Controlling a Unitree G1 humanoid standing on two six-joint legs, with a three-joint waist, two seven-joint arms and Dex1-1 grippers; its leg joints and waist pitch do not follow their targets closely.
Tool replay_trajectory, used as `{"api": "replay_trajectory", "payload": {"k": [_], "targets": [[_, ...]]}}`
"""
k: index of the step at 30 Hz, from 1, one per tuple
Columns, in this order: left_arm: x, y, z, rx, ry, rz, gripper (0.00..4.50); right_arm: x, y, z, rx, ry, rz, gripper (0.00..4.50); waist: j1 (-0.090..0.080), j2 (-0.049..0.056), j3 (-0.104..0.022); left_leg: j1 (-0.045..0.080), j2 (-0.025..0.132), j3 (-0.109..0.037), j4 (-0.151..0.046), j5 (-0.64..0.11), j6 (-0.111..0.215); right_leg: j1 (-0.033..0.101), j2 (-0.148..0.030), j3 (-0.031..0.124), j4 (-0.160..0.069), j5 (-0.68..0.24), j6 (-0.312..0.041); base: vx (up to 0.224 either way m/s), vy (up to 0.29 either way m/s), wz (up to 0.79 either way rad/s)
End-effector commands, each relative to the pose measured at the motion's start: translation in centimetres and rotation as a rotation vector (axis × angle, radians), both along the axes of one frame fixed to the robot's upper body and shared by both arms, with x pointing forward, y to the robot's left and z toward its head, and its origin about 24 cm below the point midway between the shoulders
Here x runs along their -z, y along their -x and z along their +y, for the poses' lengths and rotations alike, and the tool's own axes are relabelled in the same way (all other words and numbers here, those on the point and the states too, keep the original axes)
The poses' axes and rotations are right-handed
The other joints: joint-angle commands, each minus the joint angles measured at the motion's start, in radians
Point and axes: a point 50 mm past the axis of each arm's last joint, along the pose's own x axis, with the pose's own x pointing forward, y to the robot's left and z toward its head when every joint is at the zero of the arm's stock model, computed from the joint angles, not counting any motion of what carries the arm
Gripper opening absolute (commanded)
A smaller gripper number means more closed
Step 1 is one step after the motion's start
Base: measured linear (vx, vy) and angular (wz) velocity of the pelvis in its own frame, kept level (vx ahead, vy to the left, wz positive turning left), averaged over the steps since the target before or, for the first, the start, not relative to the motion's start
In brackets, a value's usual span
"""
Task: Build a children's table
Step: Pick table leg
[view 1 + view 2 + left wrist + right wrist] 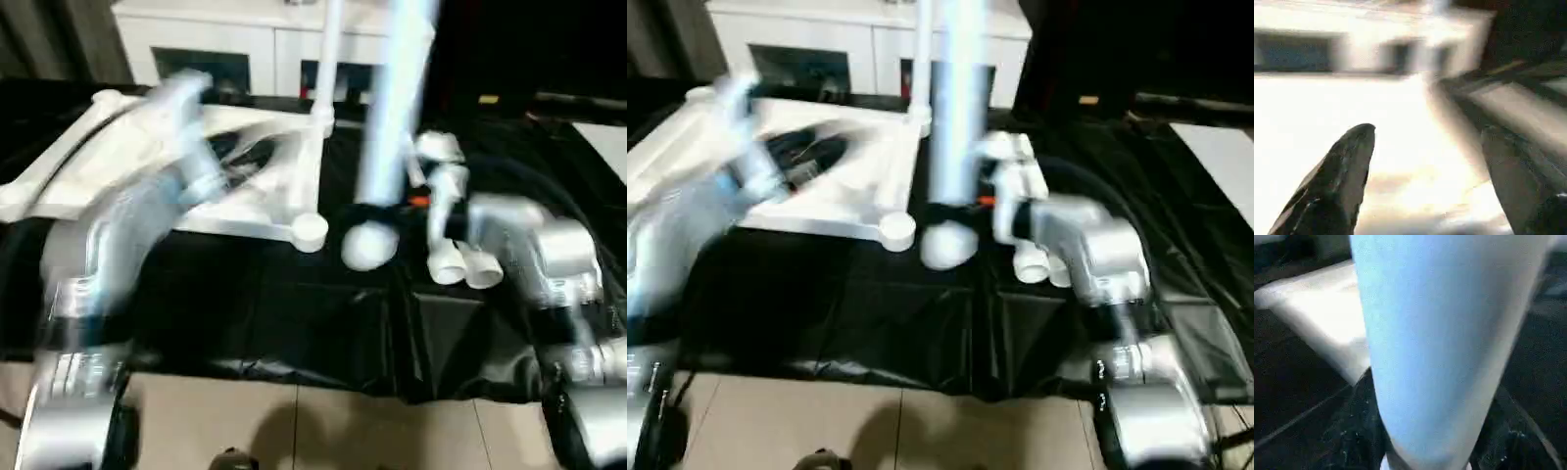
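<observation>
The white tabletop (265,186) lies upside down on a black cloth, with a round corner socket (310,231) nearest me. One white leg (328,59) stands upright at its far corner. My right gripper (377,208) is shut on a second leg (392,117) and holds it upright, its rounded end (370,245) just beside the near socket. In the right wrist view that leg (1449,333) stands between my black fingers (1359,431). My left gripper (1425,132) hangs open over the tabletop (1327,122) with nothing in it, and its arm (147,215) is blurred.
Two more white legs (446,220) lie on the black cloth (294,304) to the right of the held leg. A white glass-doored cabinet (245,39) stands behind the tabletop. Tiled floor (294,421) shows at the near edge.
</observation>
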Motion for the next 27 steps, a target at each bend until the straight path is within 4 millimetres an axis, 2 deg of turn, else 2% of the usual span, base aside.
{"api": "replay_trajectory", "payload": {"k": [1,2,3,4,5,6,8,9,10,11,12,13,14,15,16,17,18,19,20,21,22,23,24,25,26,27], "targets": [[-1.0,0.3,-0.9,-0.085,-0.121,-0.115,3.82,-0.8,0.7,0.4,0.061,0.093,-0.129,1.86,0.002,0.019,-0.086,0.022,0.010,0.000,-0.063,-0.177,-0.040,0.052,-0.037,0.029,-0.074,-0.058,-0.151,0.000,0.000,0.00],[-0.5,0.5,-1.1,-0.110,-0.123,-0.107,3.82,-0.3,1.2,0.6,0.090,0.077,-0.105,1.86,0.002,0.020,-0.083,0.025,0.011,0.001,-0.065,-0.198,-0.039,0.048,-0.036,0.030,-0.078,-0.081,-0.150,0.000,0.000,0.00],[-0.5,0.5,-1.1,-0.110,-0.123,-0.107,3.82,-0.3,1.2,0.6,0.090,0.077,-0.105,1.86,-0.001,0.030,-0.081,0.026,0.010,0.000,-0.066,-0.218,-0.041,0.046,-0.034,0.032,-0.079,-0.102,-0.150,0.000,0.000,0.00],[-0.1,0.8,-1.5,-0.154,-0.124,-0.134,3.82,0.4,2.0,0.8,0.140,0.057,-0.087,1.86,-0.002,0.023,-0.076,0.027,0.009,-0.003,-0.073,-0.285,-0.045,0.044,-0.035,0.031,-0.086,-0.182,-0.146,0.000,0.000,0.00],[-0.1,0.8,-1.6,-0.168,-0.128,-0.158,3.82,0.6,2.3,0.8,0.160,0.050,-0.091,1.86,-0.003,0.015,-0.073,0.026,0.010,-0.002,-0.075,-0.297,-0.043,0.043,-0.034,0.032,-0.092,-0.205,-0.138,0.000,0.000,0.00],[-0.1,1.0,-1.8,-0.207,-0.117,-0.209,3.82,1.1,2.7,0.6,0.203,0.035,-0.101,1.86,0.000,0.015,-0.070,0.028,0.011,-0.004,-0.078,-0.326,-0.044,0.038,-0.038,0.033,-0.098,-0.257,-0.124,0.000,0.000,0.00],[0.7,1.6,-1.8,-0.301,-0.112,-0.248,3.82,2.1,3.4,0.3,0.278,-0.061,-0.065,1.86,-0.006,0.019,-0.071,0.026,0.011,-0.009,-0.081,-0.357,-0.050,0.038,-0.038,0.033,-0.101,-0.281,-0.106,0.000,0.000,0.00],[0.9,1.8,-1.8,-0.306,-0.124,-0.252,3.82,2.2,3.5,0.3,0.286,-0.069,-0.064,1.86,-0.010,0.017,-0.072,0.024,0.011,-0.009,-0.083,-0.359,-0.047,0.039,-0.038,0.033,-0.103,-0.276,-0.102,0.000,0.000,0.00],[1.4,2.3,-2.0,-0.310,-0.143,-0.248,3.82,2.6,3.9,0.4,0.307,-0.092,-0.055,1.86,-0.014,0.022,-0.073,0.020,0.009,-0.011,-0.084,-0.354,-0.048,0.040,-0.037,0.033,-0.100,-0.262,-0.095,0.000,0.000,0.00],[1.6,2.6,-2.2,-0.315,-0.145,-0.246,3.82,2.8,4.1,0.5,0.316,-0.097,-0.053,1.86,-0.019,0.020,-0.073,0.018,0.008,-0.011,-0.084,-0.350,-0.046,0.040,-0.036,0.033,-0.101,-0.254,-0.093,0.000,0.000,0.00],[1.9,3.1,-2.4,-0.309,-0.159,-0.245,3.82,2.9,4.5,0.7,0.320,-0.101,-0.052,1.86,-0.022,0.026,-0.072,0.020,0.007,-0.011,-0.082,-0.356,-0.046,0.036,-0.034,0.035,-0.101,-0.251,-0.094,0.000,0.000,0.00],[2.0,3.2,-2.5,-0.308,-0.167,-0.245,3.82,3.0,4.7,0.9,0.319,-0.103,-0.047,1.86,-0.024,0.021,-0.073,0.013,0.002,-0.004,-0.079,-0.352,-0.025,0.041,-0.043,0.041,-0.106,-0.264,-0.092,0.000,0.000,0.00],[2.0,3.2,-2.5,-0.308,-0.167,-0.245,3.82,3.0,4.7,0.9,0.319,-0.103,-0.047,1.86,-0.022,0.025,-0.074,0.012,0.000,-0.003,-0.077,-0.346,-0.009,0.041,-0.050,0.044,-0.108,-0.275,-0.096,0.000,0.000,0.00],[2.1,3.3,-2.5,-0.306,-0.184,-0.245,3.82,3.2,4.8,0.9,0.318,-0.094,-0.041,1.86,-0.020,0.021,-0.075,0.004,-0.006,0.005,-0.068,-0.319,0.039,0.046,-0.071,0.056,-0.119,-0.309,-0.099,0.000,0.000,0.00],[2.2,3.5,-2.5,-0.308,-0.203,-0.251,3.82,3.3,5.1,1.0,0.318,-0.085,-0.040,1.86,-0.010,0.016,-0.075,-0.005,-0.009,0.006,-0.050,-0.270,0.095,0.054,-0.104,0.076,-0.134,-0.348,-0.096,0.000,0.000,0.00],[2.3,3.6,-2.5,-0.307,-0.211,-0.252,3.82,3.4,5.2,1.1,0.317,-0.091,-0.031,1.86,-0.003,0.015,-0.073,-0.008,-0.008,0.001,-0.038,-0.249,0.118,0.057,-0.123,0.087,-0.144,-0.380,-0.094,0.000,0.000,0.00],[2.3,3.6,-2.5,-0.307,-0.211,-0.252,3.82,3.4,5.2,1.1,0.317,-0.091,-0.031,1.86,0.012,0.012,-0.075,-0.019,-0.003,-0.015,-0.003,-0.198,0.162,0.066,-0.178,0.119,-0.160,-0.447,-0.081,0.000,0.000,0.00],[2.4,3.7,-2.6,-0.305,-0.201,-0.252,3.82,3.5,5.5,1.2,0.312,-0.098,-0.021,1.86,0.023,0.014,-0.075,-0.031,0.004,-0.033,0.028,-0.156,0.189,0.069,-0.215,0.146,-0.171,-0.495,-0.088,0.003,0.076,0.00],[2.5,3.7,-2.6,-0.304,-0.192,-0.252,3.82,3.6,5.6,1.2,0.310,-0.098,-0.020,1.86,0.024,0.015,-0.073,-0.035,0.009,-0.041,0.028,-0.146,0.197,0.068,-0.219,0.144,-0.173,-0.503,-0.102,0.009,0.136,-0.01],[2.5,3.8,-2.7,-0.301,-0.196,-0.257,3.82,3.6,5.7,1.3,0.310,-0.093,-0.021,1.86,0.023,0.022,-0.075,-0.032,0.010,-0.045,0.007,-0.133,0.220,0.063,-0.191,0.120,-0.164,-0.475,-0.124,0.009,0.136,-0.01],[2.5,3.8,-2.7,-0.299,-0.202,-0.261,3.82,3.6,5.7,1.3,0.311,-0.090,-0.022,1.86,0.012,0.032,-0.079,-0.012,-0.003,-0.026,-0.025,-0.142,0.257,0.044,-0.126,0.085,-0.143,-0.415,-0.128,0.017,0.185,0.04],[2.5,3.8,-2.8,-0.297,-0.199,-0.263,3.82,3.5,5.8,1.3,0.312,-0.092,-0.020,1.86,0.005,0.037,-0.085,0.012,-0.009,-0.014,-0.033,-0.134,0.288,0.031,-0.097,0.071,-0.129,-0.360,-0.126,-0.006,0.193,0.08],[2.5,3.9,-2.9,-0.296,-0.197,-0.263,3.82,3.5,5.8,1.3,0.313,-0.093,-0.019,1.86,-0.016,0.050,-0.091,0.040,-0.020,-0.004,-0.054,-0.121,0.362,0.011,-0.043,0.038,-0.102,-0.270,-0.114,-0.006,0.193,0.08],[2.5,3.9,-3.3,-0.279,-0.203,-0.270,3.82,3.4,5.9,1.3,0.313,-0.095,-0.016,1.86,-0.038,0.058,-0.088,0.059,-0.024,0.000,-0.067,-0.129,0.416,-0.011,-0.011,0.002,-0.081,-0.224,-0.094,-0.028,0.206,0.09],[2.5,3.9,-3.4,-0.282,-0.212,-0.273,3.82,3.4,5.9,1.2,0.314,-0.094,-0.016,1.86,-0.051,0.061,-0.082,0.058,-0.025,0.003,-0.084,-0.152,0.426,-0.017,0.008,-0.018,-0.063,-0.224,-0.084,-0.033,0.205,0.10],[2.4,3.9,-3.4,-0.283,-0.216,-0.275,3.82,3.4,5.9,1.2,0.314,-0.094,-0.015,1.86,-0.070,0.071,-0.077,0.047,-0.024,0.009,-0.116,-0.203,0.413,-0.014,0.026,-0.052,-0.014,-0.204,-0.053,-0.033,0.205,0.10]]}}
